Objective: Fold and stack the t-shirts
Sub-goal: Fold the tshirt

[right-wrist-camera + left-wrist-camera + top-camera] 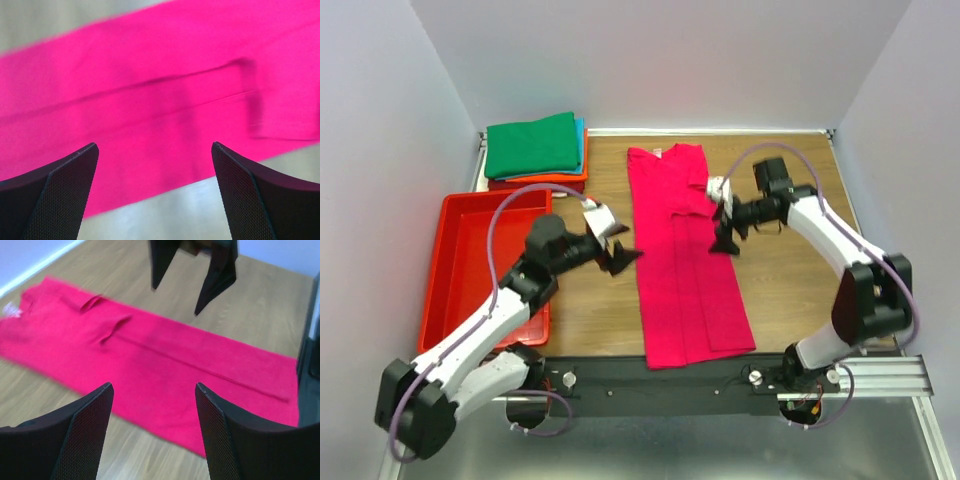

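Where wrist views catch pink shirt (175, 370), overhead adds folded stack (533, 148), tray (460, 250)

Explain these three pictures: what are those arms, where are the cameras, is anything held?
These are two robot arms bolted at the near edge of a table. The wide picture comes from a camera above and behind them; the other two come from a camera on each wrist, looking past its own fingers. On the table lies a pink t-shirt, folded into a long strip; a stack of folded shirts and a red tray sit left of it. The left gripper and right gripper hover at its edges, both open, holding nothing.
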Motion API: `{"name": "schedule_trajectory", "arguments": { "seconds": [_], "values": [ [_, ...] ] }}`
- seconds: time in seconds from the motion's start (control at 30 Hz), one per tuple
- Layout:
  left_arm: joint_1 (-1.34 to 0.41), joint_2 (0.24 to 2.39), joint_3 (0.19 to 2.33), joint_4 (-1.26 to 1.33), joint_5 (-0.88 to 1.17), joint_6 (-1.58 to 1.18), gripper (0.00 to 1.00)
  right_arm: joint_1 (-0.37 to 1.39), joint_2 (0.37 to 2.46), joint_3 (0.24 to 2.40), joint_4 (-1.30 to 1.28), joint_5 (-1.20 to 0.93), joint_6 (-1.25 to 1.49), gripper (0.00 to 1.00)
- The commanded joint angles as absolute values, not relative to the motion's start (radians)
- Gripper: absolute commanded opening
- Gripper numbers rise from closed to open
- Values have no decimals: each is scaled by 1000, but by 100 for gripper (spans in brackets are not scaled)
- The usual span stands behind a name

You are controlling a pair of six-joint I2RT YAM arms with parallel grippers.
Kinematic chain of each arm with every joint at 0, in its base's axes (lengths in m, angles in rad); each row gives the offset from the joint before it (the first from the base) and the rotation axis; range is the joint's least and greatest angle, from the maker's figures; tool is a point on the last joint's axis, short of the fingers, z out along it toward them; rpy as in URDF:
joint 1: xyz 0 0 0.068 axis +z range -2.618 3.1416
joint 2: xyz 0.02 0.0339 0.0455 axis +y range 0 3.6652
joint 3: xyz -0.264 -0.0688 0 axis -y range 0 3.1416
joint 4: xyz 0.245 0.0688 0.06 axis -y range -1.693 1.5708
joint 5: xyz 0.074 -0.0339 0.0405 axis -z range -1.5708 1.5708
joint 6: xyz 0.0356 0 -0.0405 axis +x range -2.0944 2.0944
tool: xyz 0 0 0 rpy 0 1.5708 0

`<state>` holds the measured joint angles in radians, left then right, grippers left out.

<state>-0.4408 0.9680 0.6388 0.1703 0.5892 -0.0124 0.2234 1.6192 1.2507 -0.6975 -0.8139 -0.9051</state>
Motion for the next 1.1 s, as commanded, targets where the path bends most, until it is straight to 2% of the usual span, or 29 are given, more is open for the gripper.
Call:
{"name": "schedule_trajectory", "arguments": {
  "seconds": [0.0,0.03,0.07,0.17,0.3,0.5,0.8,0.9,1.07],
  "values": [
    [-696,852,556,196,453,246,75,247,1470,1042,-889,-804,-1219,100],
    [-745,838,539,196,408,294,75,250,1444,1007,-931,-792,-1264,100],
    [-859,815,507,192,385,342,80,252,1381,946,-987,-773,-1338,100],
    [-1024,807,486,132,264,503,87,261,1243,833,-997,-756,-1400,99],
    [-1265,885,517,45,157,554,88,319,1066,675,-992,-715,-1428,95],
    [-1463,1038,525,15,60,552,87,350,1019,575,-954,-681,-1418,89],
    [-1542,1239,537,28,28,574,80,351,993,583,-925,-664,-1387,86],
    [-1542,1319,534,20,8,587,75,351,983,604,-923,-676,-1355,86],
    [-1542,1362,515,17,8,583,74,351,979,614,-922,-698,-1333,86]
  ]
}}
